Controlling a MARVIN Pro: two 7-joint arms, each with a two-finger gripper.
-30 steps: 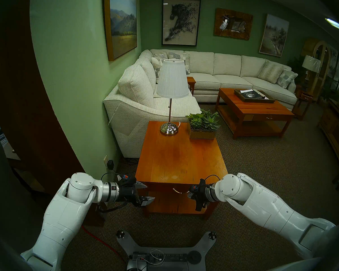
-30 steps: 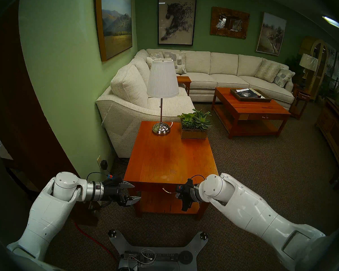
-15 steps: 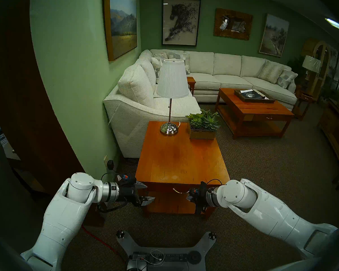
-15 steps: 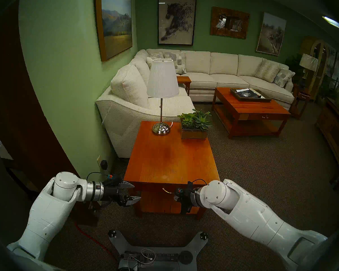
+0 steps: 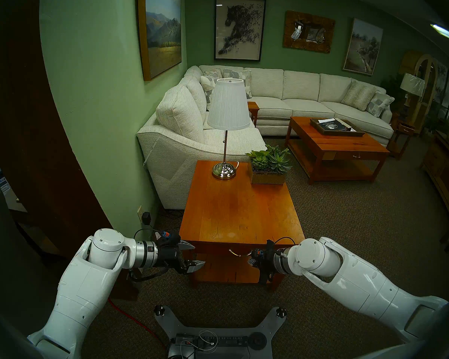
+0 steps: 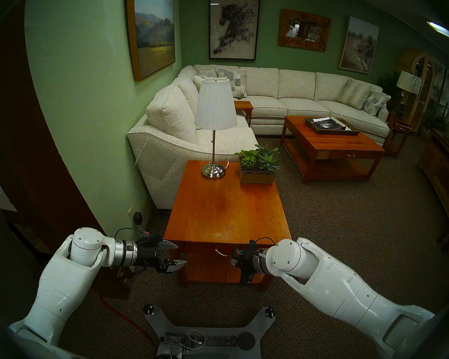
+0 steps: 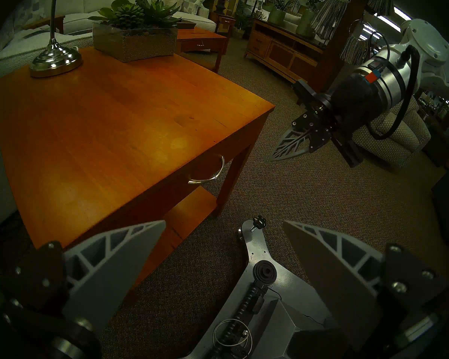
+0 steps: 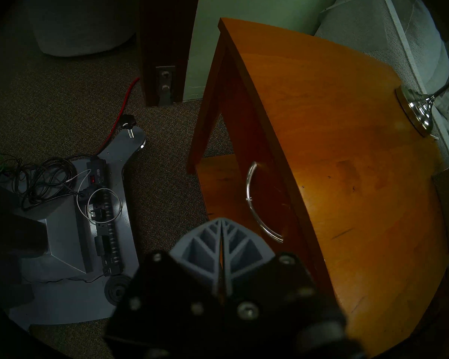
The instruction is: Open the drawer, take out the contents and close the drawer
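The right gripper's fingers are pressed flat together, grasping nothing, hanging just short of the curved silver handle and not touching it. That handle sits on the drawer, which is fully closed under the table's front edge, so its contents are hidden. Clenched like this, the fingers would likely only bump the handle or slide off rather than hook it. The left gripper, fingers spread wide and empty, waits off the table's left front corner. Beyond the fingers, a lamp and a planter stand at the table's far end, clear of the drawer's path.
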